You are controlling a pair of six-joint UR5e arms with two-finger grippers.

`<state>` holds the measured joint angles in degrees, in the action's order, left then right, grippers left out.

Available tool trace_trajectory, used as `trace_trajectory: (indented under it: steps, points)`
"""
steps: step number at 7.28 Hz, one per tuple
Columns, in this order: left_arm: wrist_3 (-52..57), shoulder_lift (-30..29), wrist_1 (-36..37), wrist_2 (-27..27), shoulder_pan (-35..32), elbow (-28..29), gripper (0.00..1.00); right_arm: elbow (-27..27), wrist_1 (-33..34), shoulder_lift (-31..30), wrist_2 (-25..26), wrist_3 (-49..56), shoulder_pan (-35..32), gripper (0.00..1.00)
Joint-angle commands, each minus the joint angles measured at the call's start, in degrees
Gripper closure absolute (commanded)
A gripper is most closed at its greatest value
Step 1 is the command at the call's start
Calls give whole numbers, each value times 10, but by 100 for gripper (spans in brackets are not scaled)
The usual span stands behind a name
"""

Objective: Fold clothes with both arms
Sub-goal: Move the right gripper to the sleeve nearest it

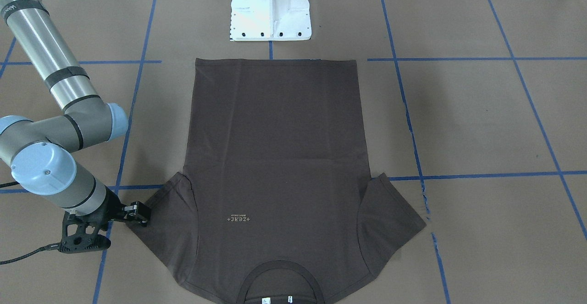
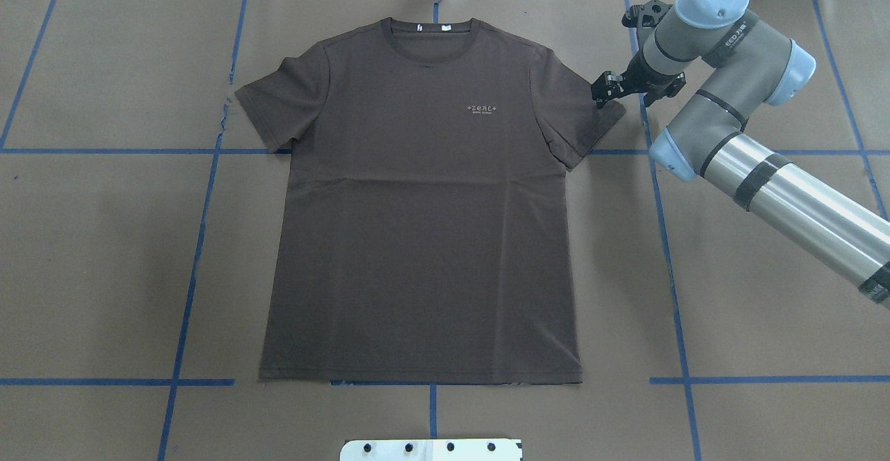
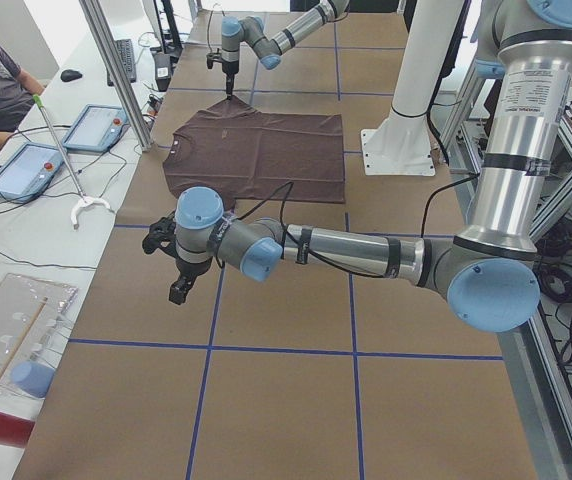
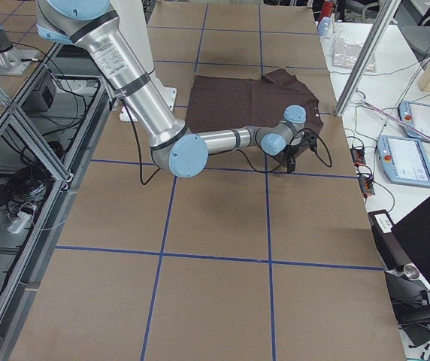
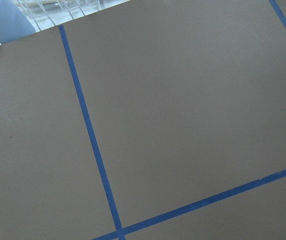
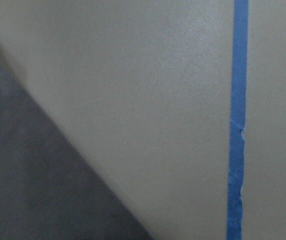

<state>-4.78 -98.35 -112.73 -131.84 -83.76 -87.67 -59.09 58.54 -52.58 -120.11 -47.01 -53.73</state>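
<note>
Brown paper crossed with blue tape lines covers the surface. The dark brown short-sleeved cotton T-shirt lies flat in the middle of it, pale chest lettering up. Its hem is nearest the white metal pedestal base and its ribbed collar lies on the far side.

The black two-finger right tool sits at the outer tip of the shirt's sleeve on the robot's right, low to the surface. I cannot tell whether its jaws are apart or already pinching the cloth; the right wrist view shows only the sleeve's edge and bare paper.

The black two-finger left tool hangs over bare paper, well apart from the shirt. It shows only from the side, so its width cannot be told either.

The main risk, as I judge it, is imbalance. If the right tool lifts or pulls this sleeve alone, the whole shirt may drag and skew, spoiling the flat layout. A grip set this near the sleeve's edge could also slip off, or catch only the top layer. Pressing too low might snag the paper.
</note>
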Motion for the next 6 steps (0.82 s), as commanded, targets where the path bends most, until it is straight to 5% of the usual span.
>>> trace_trajectory:
  steps: [1,2,3,6]
  points:
    - [-1,-10,-4,0,0,14,0,-1,0,0,-19,-1,-1,1]
    - [-1,-12,-7,0,0,18,0,-1,0,0,-22,0,-1,1]
    - [-1,-12,-7,0,0,18,0,-1,0,-1,-22,-1,0,15]
    - [-1,-12,-7,0,0,19,0,0,6,1,-21,2,0,81]
